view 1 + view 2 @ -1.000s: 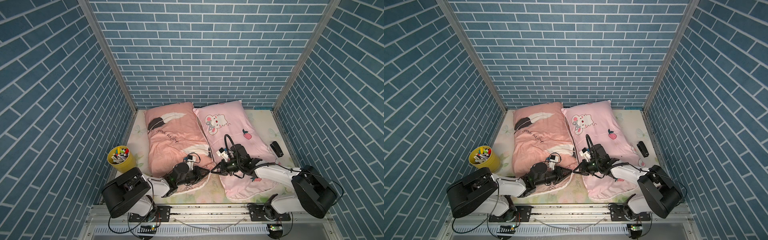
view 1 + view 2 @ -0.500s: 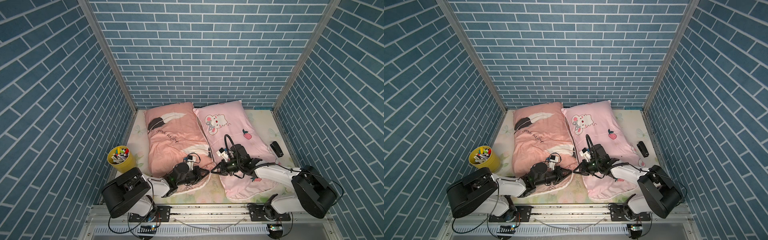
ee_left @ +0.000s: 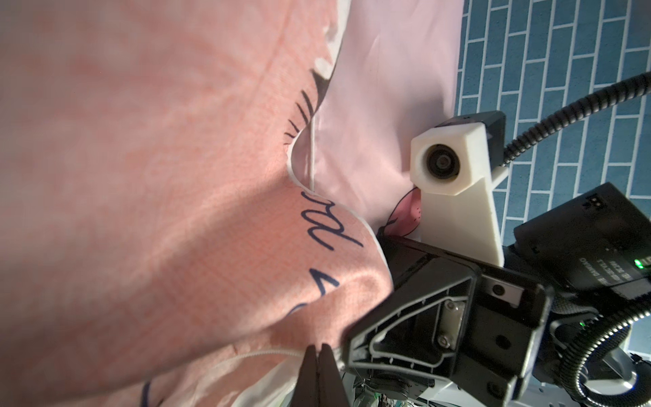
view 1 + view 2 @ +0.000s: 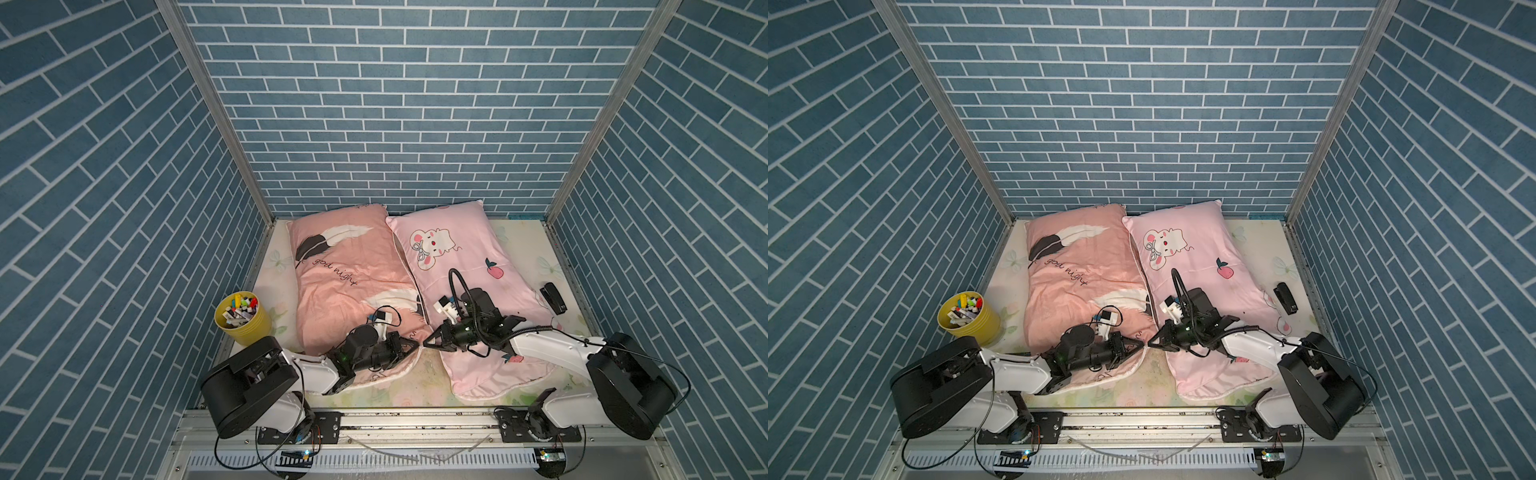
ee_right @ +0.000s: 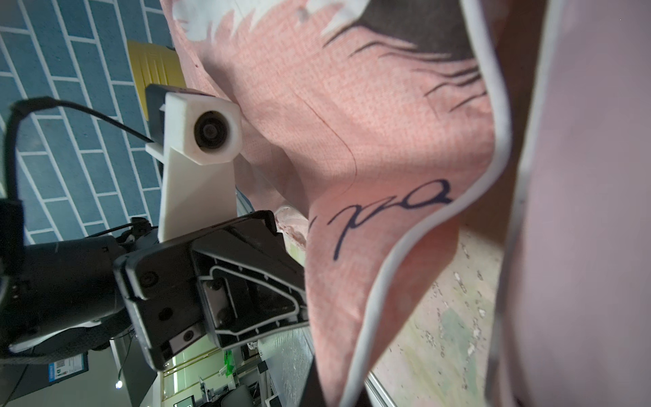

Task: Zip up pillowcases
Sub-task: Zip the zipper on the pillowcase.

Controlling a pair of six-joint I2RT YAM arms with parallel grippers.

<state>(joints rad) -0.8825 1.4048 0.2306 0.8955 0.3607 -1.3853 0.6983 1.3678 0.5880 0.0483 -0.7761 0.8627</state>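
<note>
Little has shifted except the left claw (image 4: 414, 345), now pressed together on the near corner of the salmon pillowcase (image 4: 345, 270), on the side away from the yellow cup (image 4: 243, 318). The right claw (image 4: 427, 343) pinches the same white-piped edge. Zipping looks barely begun. Farther from the cup, the pale pink pillowcase (image 4: 465, 266) waits, its zip unseen.

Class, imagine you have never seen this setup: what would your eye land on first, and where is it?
Two pillowcases lie side by side: the salmon pillowcase with feathers, the pale pillowcase with a mouse. At their near end the left gripper and right gripper meet tip to tip, both shut on the salmon pillowcase's corner. A yellow cup stands beside the salmon one.
</note>
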